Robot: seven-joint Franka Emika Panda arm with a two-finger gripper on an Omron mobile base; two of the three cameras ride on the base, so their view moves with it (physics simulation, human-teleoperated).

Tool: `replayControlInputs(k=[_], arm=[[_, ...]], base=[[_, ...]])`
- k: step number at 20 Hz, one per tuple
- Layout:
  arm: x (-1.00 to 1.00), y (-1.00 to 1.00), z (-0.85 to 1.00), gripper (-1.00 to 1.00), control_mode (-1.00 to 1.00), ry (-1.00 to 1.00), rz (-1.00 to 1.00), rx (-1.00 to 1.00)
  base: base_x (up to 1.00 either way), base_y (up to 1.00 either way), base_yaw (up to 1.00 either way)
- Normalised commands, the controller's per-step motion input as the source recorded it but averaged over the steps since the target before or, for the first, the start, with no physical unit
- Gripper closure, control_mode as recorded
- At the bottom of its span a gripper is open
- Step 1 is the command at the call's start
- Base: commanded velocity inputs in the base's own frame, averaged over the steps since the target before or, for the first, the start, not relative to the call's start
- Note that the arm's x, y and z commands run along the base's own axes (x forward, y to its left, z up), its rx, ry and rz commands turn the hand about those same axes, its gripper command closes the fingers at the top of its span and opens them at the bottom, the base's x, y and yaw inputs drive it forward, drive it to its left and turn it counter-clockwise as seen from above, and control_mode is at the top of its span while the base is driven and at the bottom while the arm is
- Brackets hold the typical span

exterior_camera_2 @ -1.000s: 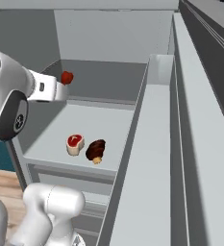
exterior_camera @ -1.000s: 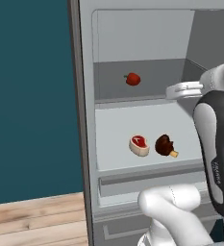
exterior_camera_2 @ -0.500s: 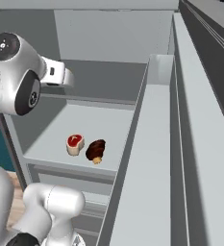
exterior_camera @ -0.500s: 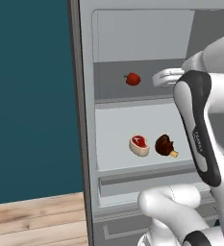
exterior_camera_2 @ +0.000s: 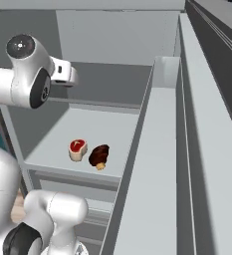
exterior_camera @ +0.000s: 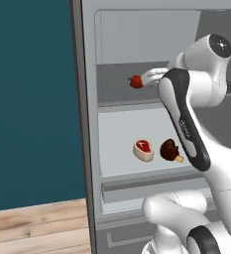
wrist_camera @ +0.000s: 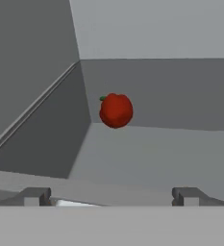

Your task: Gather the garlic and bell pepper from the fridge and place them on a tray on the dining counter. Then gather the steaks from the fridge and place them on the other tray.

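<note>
The fridge point(exterior_camera: 90, 149) stands open. On its upper shelf, near the left wall, sits the red bell pepper point(exterior_camera: 135, 82), and the hand view has it straight ahead at bell pepper point(wrist_camera: 116, 110). My gripper point(exterior_camera: 146, 79) reaches in along that shelf from the right and stops just short of the pepper. In the hand view the gripper point(wrist_camera: 111, 196) is open, with nothing between its wide-apart fingertips point(wrist_camera: 35, 196). On the shelf below lie the raw red steak point(exterior_camera: 144, 150) and the dark brown steak point(exterior_camera: 170, 150). The garlic, trays and dining counter are out of view.
The fridge's open door point(exterior_camera_2: 162, 159) runs along the right of the right base view. A pale shelf point(exterior_camera_2: 87, 129) carries both steaks point(exterior_camera_2: 77, 149). A drawer front point(exterior_camera: 146, 186) sits under it. A teal wall point(exterior_camera: 32, 99) and wood floor point(exterior_camera: 37, 223) lie left of the fridge.
My arm has swung left and reached into the upper shelf, bringing the open gripper from the right side up close to the bell pepper. The food has not moved.
</note>
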Motion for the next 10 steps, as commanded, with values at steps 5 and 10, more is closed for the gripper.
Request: replayControlInputs(k=[5, 10], arm=[[0.64, 0.03, -0.12, -1.00, -1.00, 0.00, 0.01, 0.00], [0.60, 0.01, -0.08, -1.00, -1.00, 0.00, 0.00, 0.00]], base=[[0.00, 0.00, 0.00], [0.00, 0.00, 0.00]])
